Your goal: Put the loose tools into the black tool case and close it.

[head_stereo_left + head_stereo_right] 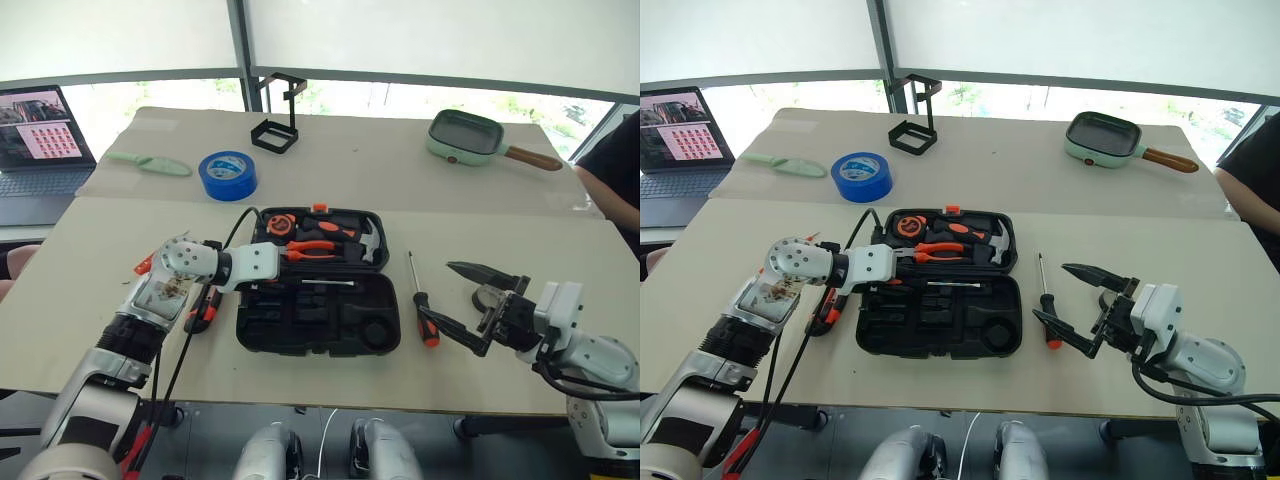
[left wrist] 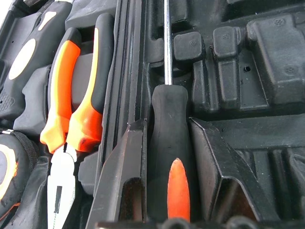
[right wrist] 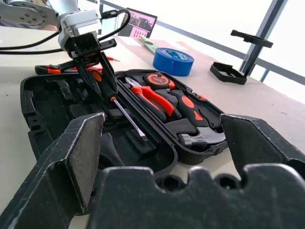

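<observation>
Left gripper (image 3: 95, 71) clamped on a black-and-orange screwdriver (image 2: 169, 157) angled over the open black tool case (image 1: 320, 325), right gripper (image 1: 470, 305) spread wide and empty, second screwdriver (image 1: 420, 300) lying just beside it on the table (image 1: 90, 290)

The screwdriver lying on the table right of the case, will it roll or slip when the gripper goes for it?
The screwdriver looks stiff, with a thin metal shaft. Its rounded handle may roll if nudged sideways on the flat table. The handle probably grips better than the slim shaft.
</observation>
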